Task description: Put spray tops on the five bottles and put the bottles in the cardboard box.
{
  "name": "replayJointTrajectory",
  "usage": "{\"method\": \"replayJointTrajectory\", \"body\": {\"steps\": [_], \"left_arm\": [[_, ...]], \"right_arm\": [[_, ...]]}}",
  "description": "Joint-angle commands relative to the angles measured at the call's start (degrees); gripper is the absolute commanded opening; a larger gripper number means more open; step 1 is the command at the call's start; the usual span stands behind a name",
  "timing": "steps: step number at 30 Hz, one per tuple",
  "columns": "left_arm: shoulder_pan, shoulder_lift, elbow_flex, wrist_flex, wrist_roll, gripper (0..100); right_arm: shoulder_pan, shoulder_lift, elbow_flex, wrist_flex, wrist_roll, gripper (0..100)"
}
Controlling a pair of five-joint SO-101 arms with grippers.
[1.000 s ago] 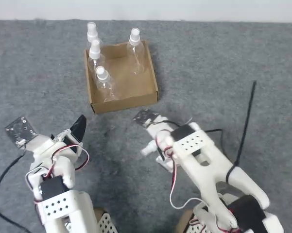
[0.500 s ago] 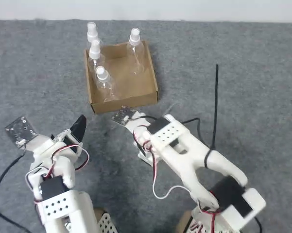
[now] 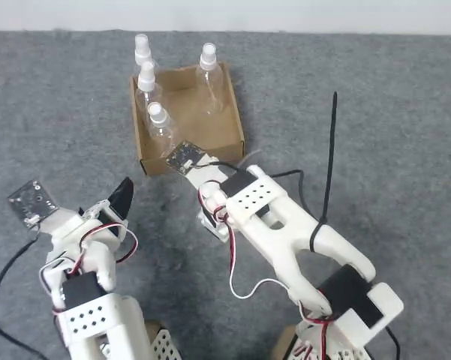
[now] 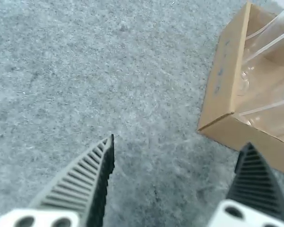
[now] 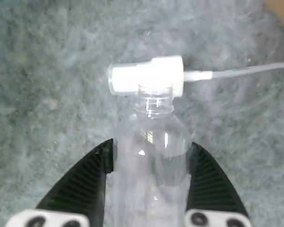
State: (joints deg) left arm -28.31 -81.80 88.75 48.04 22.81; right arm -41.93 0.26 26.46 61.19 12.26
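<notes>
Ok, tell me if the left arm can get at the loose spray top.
Probably not cleanly. The spray top lies at the mouth of the bottle in the right gripper, and that arm covers the spot from above.

The bench [image 3: 375, 97] is grey and fuzzy all over, with a speckled, felt-like nap. Along its far edge, in the high view, runs a pale, plain band [image 3: 300, 15].
</notes>
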Motion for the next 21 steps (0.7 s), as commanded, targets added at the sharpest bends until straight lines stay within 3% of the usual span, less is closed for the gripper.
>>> {"method": "replayJointTrajectory", "body": {"steps": [1,14,21], "left_arm": [[-0.2,-0.7,-0.7,-1.7,0.2,38],[0.0,-0.7,-0.7,-1.7,0.2,38],[0.1,-0.7,-0.7,-1.5,0.2,38]], "right_arm": [[0.0,-4.7,-3.9,3.1,-0.9,11.8],[0.2,-18.8,-3.6,12.8,-0.5,11.8],[6.9,-22.3,-3.5,14.4,-0.6,11.8]]}}
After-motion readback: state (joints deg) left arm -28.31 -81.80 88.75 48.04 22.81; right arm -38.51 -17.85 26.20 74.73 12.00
